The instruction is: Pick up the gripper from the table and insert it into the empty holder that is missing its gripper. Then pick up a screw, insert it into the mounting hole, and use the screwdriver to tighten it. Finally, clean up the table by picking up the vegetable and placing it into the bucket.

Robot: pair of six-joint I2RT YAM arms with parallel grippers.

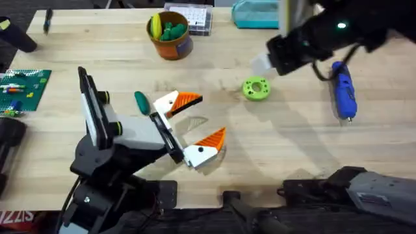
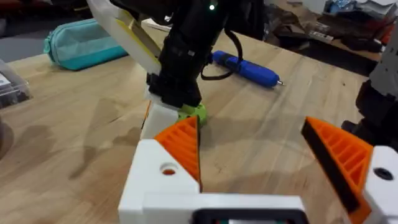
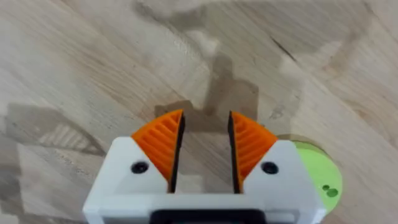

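Observation:
My left gripper stands open low over the table's middle, its white fingers with orange pads spread wide and nothing between them. The dark green vegetable lies just left of it on the wood. At the back stands the orange-brown bucket, with yellow and green toy pieces inside. My right gripper hovers over bare wood, open by a narrow gap and holding nothing, right beside a lime-green ring. The blue screwdriver lies at the right. The holder and the screw are out of view.
A teal pouch and a clear compartment box sit at the back edge. A green brick plate lies at the far left, with a dark pen behind it. The right arm reaches over the lime-green ring.

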